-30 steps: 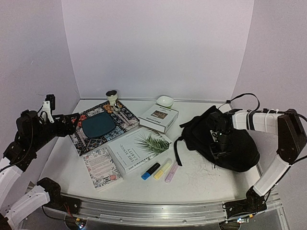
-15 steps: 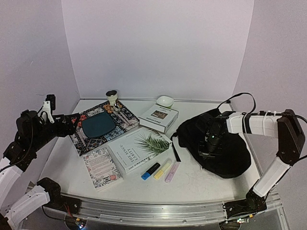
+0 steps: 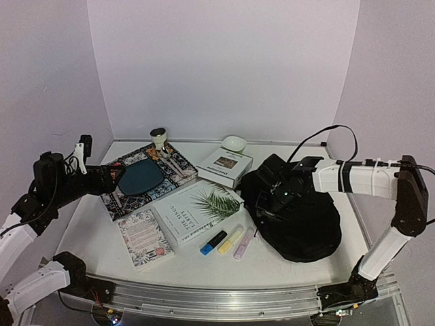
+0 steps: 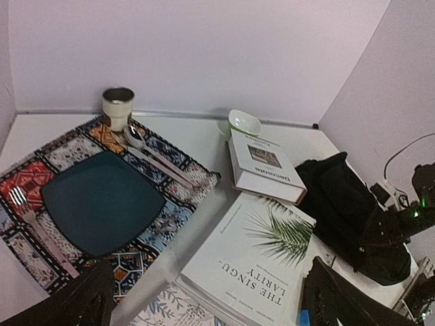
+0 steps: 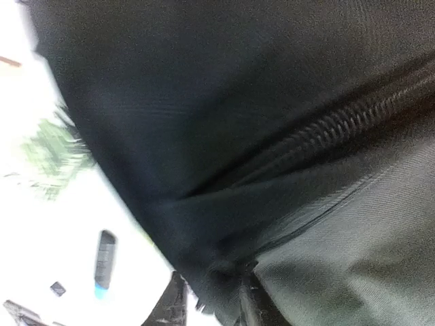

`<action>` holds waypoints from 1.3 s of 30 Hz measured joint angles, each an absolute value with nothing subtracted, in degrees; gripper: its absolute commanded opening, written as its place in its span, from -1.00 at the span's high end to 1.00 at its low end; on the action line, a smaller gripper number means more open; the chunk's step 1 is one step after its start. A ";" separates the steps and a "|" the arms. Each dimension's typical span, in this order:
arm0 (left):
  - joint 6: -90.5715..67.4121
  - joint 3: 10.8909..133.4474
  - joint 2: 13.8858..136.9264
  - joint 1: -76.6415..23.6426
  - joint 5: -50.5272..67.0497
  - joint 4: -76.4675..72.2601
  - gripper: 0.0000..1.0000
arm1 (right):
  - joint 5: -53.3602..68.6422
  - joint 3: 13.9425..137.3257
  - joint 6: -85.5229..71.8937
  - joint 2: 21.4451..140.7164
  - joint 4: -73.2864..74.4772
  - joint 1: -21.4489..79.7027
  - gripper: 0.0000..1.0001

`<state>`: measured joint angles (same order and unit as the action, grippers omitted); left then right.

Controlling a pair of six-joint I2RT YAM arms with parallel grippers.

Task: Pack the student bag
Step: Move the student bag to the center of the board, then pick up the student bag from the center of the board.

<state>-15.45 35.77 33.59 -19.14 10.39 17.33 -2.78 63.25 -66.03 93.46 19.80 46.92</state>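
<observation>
**Right claw pinches the backpack; left claw hangs open over the place setting**

The backpack [image 3: 306, 231], a black, slumped heap of fabric, lies on the right half of the worktop [image 3: 285, 272]. Its left edge sits just beside the right corner of the big book [image 3: 197, 210] with the palm leaf on its cover, and near the pink highlighter [image 3: 243, 244].

The right arm reaches in from the right across the top of the bag. The right claw [image 3: 272, 202] is pressed into the bag's upper left side. In the wrist view its dark fingers [image 5: 170, 305] show at the bottom edge with a fold of black cloth bunched between them, so it is grasping the backpack. A zip [image 5: 340, 122] runs slantwise across the cloth above that fold.

The left claw [image 3: 112, 178] is released, jaws spread wide, and hangs at the left edge of the worktop over the near corner of the patterned placemat [image 4: 75, 146], touching nothing.

On the mat lie a dark teal plate [image 4: 102, 204], a fork [image 4: 30, 217] to its left and a spoon [image 4: 153, 157] to its right, with a cream-coloured cup [image 4: 117, 106] at the far corner.

Behind the big book a thick white book [image 4: 262, 163] lies flat, and a small white bowl [image 4: 243, 122] stands just beyond it.

In front of the big book lie a small flowered book [image 3: 144, 238] and a row of highlighters: blue [image 3: 213, 242], yellow [image 3: 230, 239], then the pink one.
</observation>
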 measured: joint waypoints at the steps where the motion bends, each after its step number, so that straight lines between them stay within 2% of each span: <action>1: -16.22 35.77 35.03 -19.14 11.26 17.22 -0.98 | -2.53 64.00 -65.66 93.58 18.94 46.99 0.02; 3: -17.63 35.77 38.13 -19.16 12.77 16.83 -0.96 | -2.38 64.79 -64.31 93.58 17.83 47.03 -0.21; 6: -20.15 35.82 42.69 -19.16 14.35 16.43 -0.93 | -2.42 65.04 -61.12 93.26 17.15 47.01 -0.45; 11: -24.99 35.88 48.37 -19.62 15.82 16.04 -0.90 | -2.01 64.02 -52.57 88.57 16.83 44.21 -0.54; 15: -29.40 35.93 51.10 -21.74 15.63 15.14 -0.89 | -0.38 60.91 -45.54 81.67 16.61 34.86 -0.66; 20: -34.32 36.42 54.62 -29.24 11.66 13.34 -0.89 | 0.85 55.56 -38.41 76.23 17.11 25.41 -0.70; 26: -39.50 38.12 61.09 -40.53 2.93 11.30 -0.89 | 3.07 47.15 -33.56 75.22 18.51 16.92 -0.72; 32: -42.11 43.66 70.11 -48.46 -3.89 9.85 -0.89 | 8.88 40.15 -32.20 73.88 16.54 16.66 -0.72; 39: -44.17 51.14 80.57 -54.78 -6.27 6.98 -0.88 | 14.30 33.56 -35.50 71.21 12.02 20.35 -0.71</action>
<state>-44.17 51.14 80.57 -54.78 -6.27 6.98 14.30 33.56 -35.50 71.21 12.02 20.35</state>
